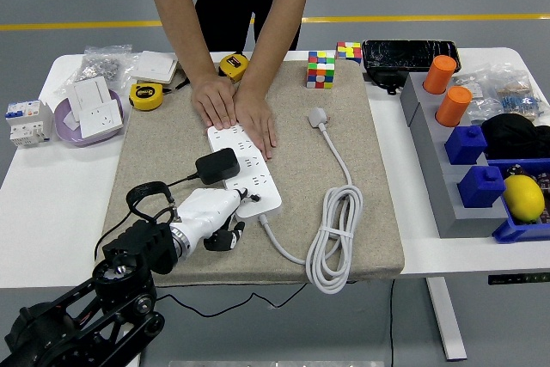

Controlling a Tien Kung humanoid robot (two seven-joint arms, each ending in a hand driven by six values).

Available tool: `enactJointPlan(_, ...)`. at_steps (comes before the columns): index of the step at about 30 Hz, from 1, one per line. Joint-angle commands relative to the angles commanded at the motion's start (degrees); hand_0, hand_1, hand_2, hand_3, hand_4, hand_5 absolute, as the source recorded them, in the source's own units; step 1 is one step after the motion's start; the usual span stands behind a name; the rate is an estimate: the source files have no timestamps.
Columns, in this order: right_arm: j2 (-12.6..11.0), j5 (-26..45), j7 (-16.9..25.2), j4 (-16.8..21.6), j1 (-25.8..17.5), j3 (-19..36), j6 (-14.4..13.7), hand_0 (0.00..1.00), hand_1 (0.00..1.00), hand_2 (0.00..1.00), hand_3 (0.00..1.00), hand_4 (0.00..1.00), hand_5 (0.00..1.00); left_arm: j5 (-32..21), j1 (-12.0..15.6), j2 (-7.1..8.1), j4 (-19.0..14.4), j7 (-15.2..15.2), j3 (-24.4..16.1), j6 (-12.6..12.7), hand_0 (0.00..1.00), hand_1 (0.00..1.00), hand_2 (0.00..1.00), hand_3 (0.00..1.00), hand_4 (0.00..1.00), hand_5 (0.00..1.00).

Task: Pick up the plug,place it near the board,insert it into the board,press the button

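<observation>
The white power strip point(260, 180) lies slanted on the tan mat point(369, 169). A black plug point(216, 165) sits on the strip's middle, and its black cord loops back to the left. My left hand point(211, 211), white with black fingers point(227, 236), rests at the strip's near end. The fingers are curled under and hold nothing, and the hand's tip touches the strip's near end. A person's two hands point(234, 109) press flat on the far end of the strip. The right arm is out of view.
The strip's white cable coils point(335, 229) on the mat and ends in a white plug point(318, 116). Rubik's cubes point(320, 69) and tape measures point(146, 95) lie at the back. A bowl of sockets point(90, 113) is on the left. Grey and blue bins point(468, 178) stand on the right.
</observation>
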Motion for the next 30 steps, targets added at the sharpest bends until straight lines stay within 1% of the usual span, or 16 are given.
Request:
enactJointPlan(5, -0.03, 0.72, 0.24, 0.00, 0.32, -0.68, -0.09, 0.805, 0.710, 0.716, 0.758, 0.998, 0.996, 0.00, 0.57, 0.18, -1.68, -0.20, -0.90, 0.47, 0.150, 0.050, 0.155, 0.771, 0.453, 0.029)
enactJointPlan(6, -0.06, 0.87, 0.29, 0.00, 0.37, -0.80, -0.12, 0.806, 0.710, 0.717, 0.758, 0.998, 0.995, 0.00, 0.77, 0.24, -2.32, -0.34, -1.22, 0.70, 0.161, 0.045, 0.153, 0.710, 0.436, 0.051)
enactJointPlan(7, -0.10, 1.02, 0.34, 0.00, 0.42, -0.91, -0.15, 0.806, 0.710, 0.717, 0.758, 0.998, 0.995, 0.00, 1.08, 0.31, -3.57, -0.59, -1.70, 1.09, 0.161, 0.045, 0.153, 0.710, 0.436, 0.051)
enactJointPlan(9, -0.14, 0.76, 0.20, 0.00, 0.36, -0.70, -0.14, 0.806, 0.710, 0.717, 0.758, 0.998, 0.995, 0.00, 1.83, 0.20, -5.77, -1.44, -2.95, 2.22, 0.161, 0.045, 0.153, 0.710, 0.436, 0.051)
enactJointPlan(11, -0.12, 0.04, -0.07, 0.00, 0.15, -0.02, -0.10, 0.806, 0.710, 0.717, 0.758, 0.998, 0.995, 0.00, 3.21, -0.10, -8.35, -3.15, -5.00, 5.48, 0.161, 0.045, 0.153, 0.710, 0.436, 0.051)
enactJointPlan(12, -0.11, -0.12, -0.13, 0.00, 0.09, 0.12, -0.08, 0.806, 0.711, 0.716, 0.758, 0.998, 0.995, 0.00, 3.62, -0.18, -9.03, -3.67, -5.57, 6.72, 0.261, 0.076, 0.124, 0.541, 0.887, 0.345)
enactJointPlan(14, -0.05, -0.42, -0.26, 0.00, -0.03, 0.34, -0.05, 0.806, 0.711, 0.716, 0.758, 0.998, 0.995, 0.00, 5.05, -0.32, -10.51, -6.48, -7.29, 10.65, 0.261, 0.076, 0.124, 0.541, 0.887, 0.345)
enactJointPlan(17, 0.08, -0.30, -0.21, 0.00, -0.03, 0.20, -0.05, 0.806, 0.711, 0.716, 0.758, 0.998, 0.995, -3.30, 7.81, -0.64, -11.67, -13.74, -10.77, 18.10, 0.261, 0.076, 0.124, 0.541, 0.887, 0.345)
enactJointPlan(18, 0.15, -0.13, -0.13, 0.00, -0.01, 0.01, -0.07, 0.805, 0.710, 0.716, 0.758, 0.998, 0.994, -5.37, 8.93, -1.03, -11.63, -15.86, -12.54, 20.34, 0.811, 0.671, 0.620, 0.611, 0.934, 0.398)
enactJointPlan(21, 0.30, -0.07, -0.10, 0.00, 0.06, -0.17, -0.10, 0.805, 0.710, 0.716, 0.758, 0.998, 0.994, -12.75, 10.94, -1.60, -9.67, -23.18, -17.39, 27.18, 0.811, 0.671, 0.620, 0.611, 0.934, 0.398)
enactJointPlan(22, 0.32, -0.10, -0.11, 0.00, 0.10, -0.17, -0.11, 0.805, 0.710, 0.716, 0.758, 0.998, 0.994, -14.98, 11.20, -1.63, -8.93, -25.41, -18.07, 27.82, 0.811, 0.671, 0.620, 0.611, 0.934, 0.398)
enactJointPlan(23, 0.29, -0.01, -0.09, 0.00, 0.19, -0.31, -0.15, 0.805, 0.710, 0.716, 0.758, 0.998, 0.994, -17.59, 11.65, -1.62, -8.35, -27.65, -18.45, 27.70, 0.811, 0.671, 0.620, 0.611, 0.934, 0.398)
enactJointPlan(24, 0.26, 0.08, -0.07, 0.00, 0.25, -0.41, -0.17, 0.806, 0.710, 0.716, 0.758, 0.998, 0.994, -19.82, 11.97, -1.63, -8.16, -29.30, -18.58, 27.37, 0.979, 0.998, 0.998, 0.947, 0.998, 0.520)
enactJointPlan(26, 0.20, 0.10, -0.10, 0.00, 0.31, -0.47, -0.20, 0.806, 0.710, 0.716, 0.758, 0.998, 0.994, -24.67, 12.64, -1.77, -8.30, -31.53, -18.57, 26.20, 0.979, 0.998, 0.998, 0.947, 0.998, 0.520)
enactJointPlan(29, 0.09, -0.12, -0.22, 0.00, 0.36, -0.39, -0.18, 0.806, 0.710, 0.716, 0.758, 0.998, 0.994, -32.11, 13.16, -1.84, -8.38, -32.26, -18.93, 24.96, 0.979, 0.998, 0.998, 0.947, 0.998, 0.520)
enactJointPlan(30, 0.02, -0.17, -0.25, 0.00, 0.39, -0.42, -0.17, 0.805, 0.710, 0.716, 0.758, 0.998, 0.993, -34.35, 13.32, -1.74, -8.29, -31.88, -18.98, 24.53, 0.946, 0.998, 0.998, 0.998, 0.998, 0.493)
